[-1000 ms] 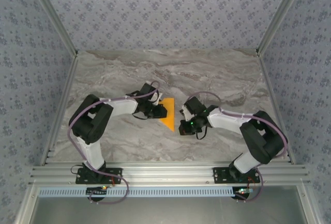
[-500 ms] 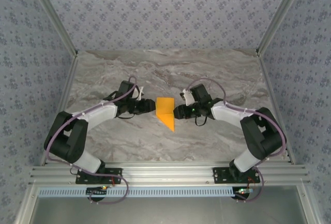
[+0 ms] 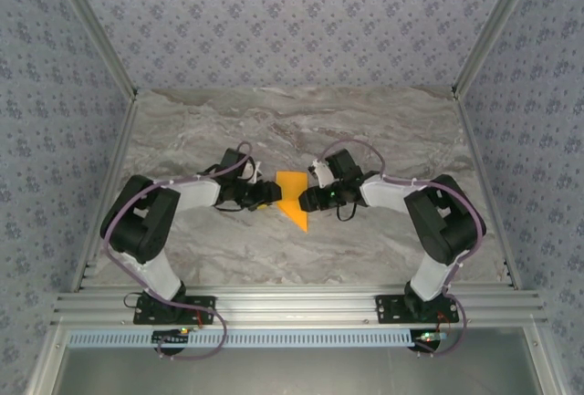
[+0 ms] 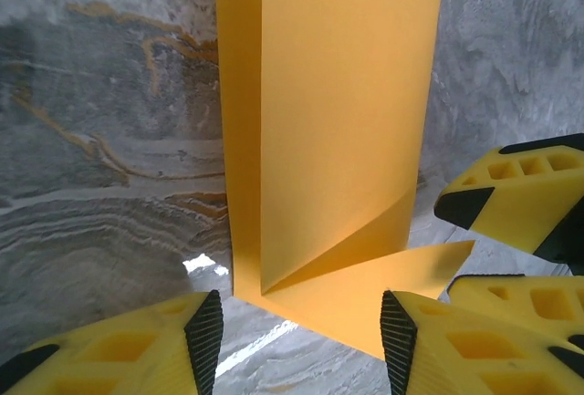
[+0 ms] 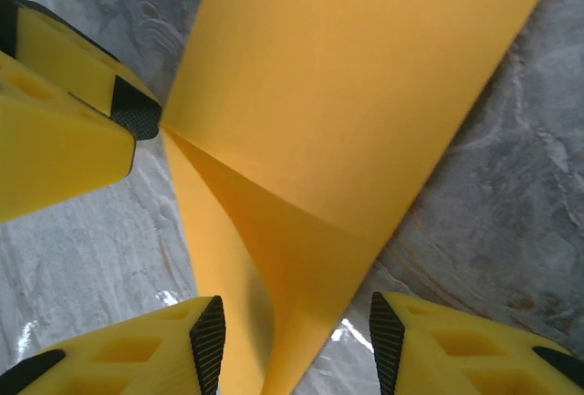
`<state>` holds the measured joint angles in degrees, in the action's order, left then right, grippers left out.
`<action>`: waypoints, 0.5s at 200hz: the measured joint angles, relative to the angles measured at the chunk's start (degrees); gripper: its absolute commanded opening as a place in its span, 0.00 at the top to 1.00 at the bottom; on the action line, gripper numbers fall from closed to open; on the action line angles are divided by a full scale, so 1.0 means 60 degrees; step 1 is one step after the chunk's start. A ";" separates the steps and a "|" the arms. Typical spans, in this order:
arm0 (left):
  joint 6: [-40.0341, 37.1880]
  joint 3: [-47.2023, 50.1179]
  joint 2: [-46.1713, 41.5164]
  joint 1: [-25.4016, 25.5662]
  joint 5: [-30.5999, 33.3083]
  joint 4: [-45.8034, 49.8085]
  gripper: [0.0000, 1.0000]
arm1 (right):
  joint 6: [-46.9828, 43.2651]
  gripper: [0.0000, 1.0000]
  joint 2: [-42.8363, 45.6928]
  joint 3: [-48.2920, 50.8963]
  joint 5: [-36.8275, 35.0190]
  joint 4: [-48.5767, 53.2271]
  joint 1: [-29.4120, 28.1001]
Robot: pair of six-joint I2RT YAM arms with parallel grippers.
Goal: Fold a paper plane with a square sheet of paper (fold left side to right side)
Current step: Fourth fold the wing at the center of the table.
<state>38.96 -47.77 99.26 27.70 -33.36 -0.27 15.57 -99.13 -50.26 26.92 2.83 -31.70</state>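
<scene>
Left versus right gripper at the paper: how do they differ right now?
The left gripper sits at the paper's left edge, the right gripper at its right edge. The left gripper straddles a creased flap; the right gripper straddles a narrowing fold. Both stand open, facing each other.

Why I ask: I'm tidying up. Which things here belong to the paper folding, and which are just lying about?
For the job: folded orange paper, left gripper, right gripper.
Merely surroundings: marble table, patterned walls, metal rail.
</scene>
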 measured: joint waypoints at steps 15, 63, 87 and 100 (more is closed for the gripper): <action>0.0036 -0.0117 0.0106 0.0080 -0.0055 -0.0004 0.50 | 0.0000 0.52 -0.0015 -0.0007 -0.0182 0.0047 0.0000; 0.0259 -0.0616 0.0346 0.0273 -0.0189 -0.0255 0.63 | -0.0076 0.50 0.0397 0.0066 -0.1432 0.0361 -0.0073; 0.0353 -0.0637 0.0342 0.0280 -0.0266 -0.0361 0.63 | -0.0215 0.45 0.1599 0.0521 -0.2175 0.0350 -0.0255; 0.0441 -0.0637 0.0331 0.0284 -0.0270 -0.0412 0.63 | -0.0328 0.42 0.2302 0.0783 -0.2404 0.0331 -0.0408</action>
<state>41.60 -51.59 101.25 29.41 -34.98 -2.74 13.61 -85.32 -45.56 12.49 4.82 -34.15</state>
